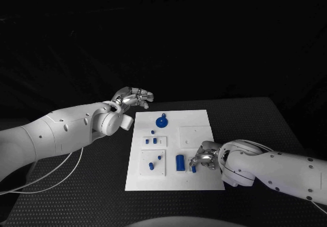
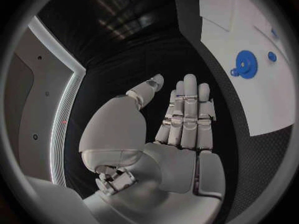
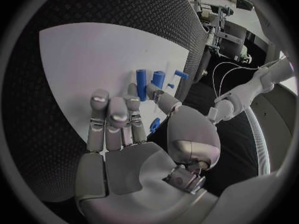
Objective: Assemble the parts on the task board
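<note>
Meanwhile, right hand (image 1: 204, 158) over task board (image 1: 194, 125).

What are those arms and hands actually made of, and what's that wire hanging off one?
Both arms are smooth, rounded white shells dotted with small dark screw holes. Each ends in a silver, metallic many-fingered hand: the left hand, the right hand. The fingers are built of jointed segments. A thin pale cable loops beneath the left arm.

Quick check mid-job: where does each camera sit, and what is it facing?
Head view: on the robot's head, looking down at the task board; both arms show.
Left wrist view: behind the left robot hand, open beside the board; blue gear visible.
Right wrist view: behind the right robot hand, over the board's blue parts.
Shared: all views show the board.
</note>
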